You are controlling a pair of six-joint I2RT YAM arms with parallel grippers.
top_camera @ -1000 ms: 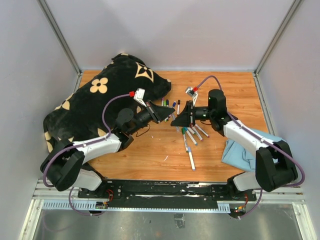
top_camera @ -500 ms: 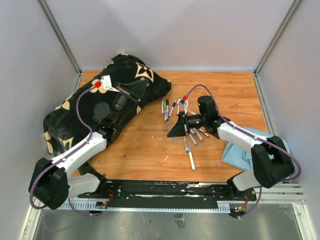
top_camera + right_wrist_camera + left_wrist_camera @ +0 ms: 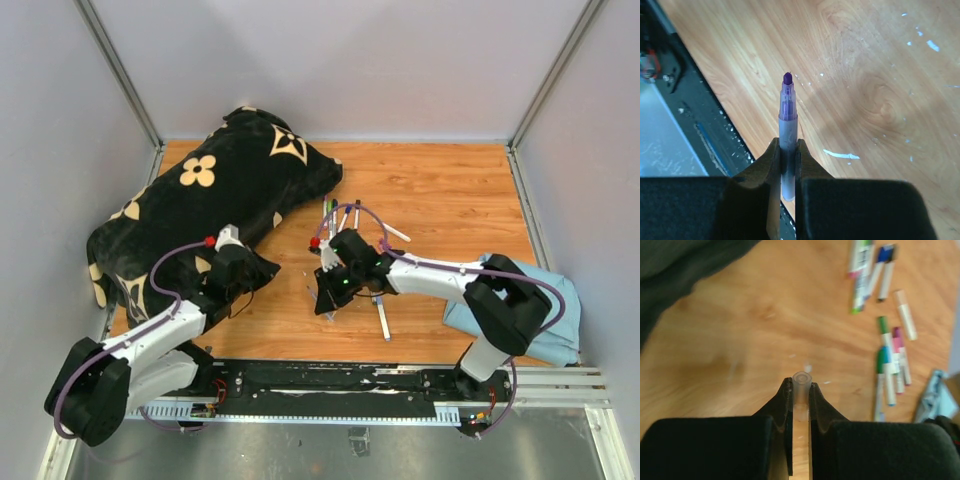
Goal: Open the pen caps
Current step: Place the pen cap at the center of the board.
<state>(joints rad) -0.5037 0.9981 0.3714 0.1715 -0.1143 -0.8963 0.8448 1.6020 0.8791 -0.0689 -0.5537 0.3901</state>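
Left gripper [image 3: 801, 390] clamped on 1 clear cap [image 3: 802, 382]. Right gripper [image 3: 787, 145] clamped on uncapped purple marker [image 3: 788, 115], tip outward. Remaining capped pens [image 3: 882, 324] lie ahead-right of left gripper, barrels roughly parallel. Right arm judged nearer.

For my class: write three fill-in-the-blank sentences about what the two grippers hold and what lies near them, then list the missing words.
1. The right gripper is shut on a marker whose bare tip is coloured ____.
2. The left gripper pinches a clear cap above a tabletop made of ____.
3. The crumpled cloth beside the right arm is light ____.

Missing words: purple; wood; blue.
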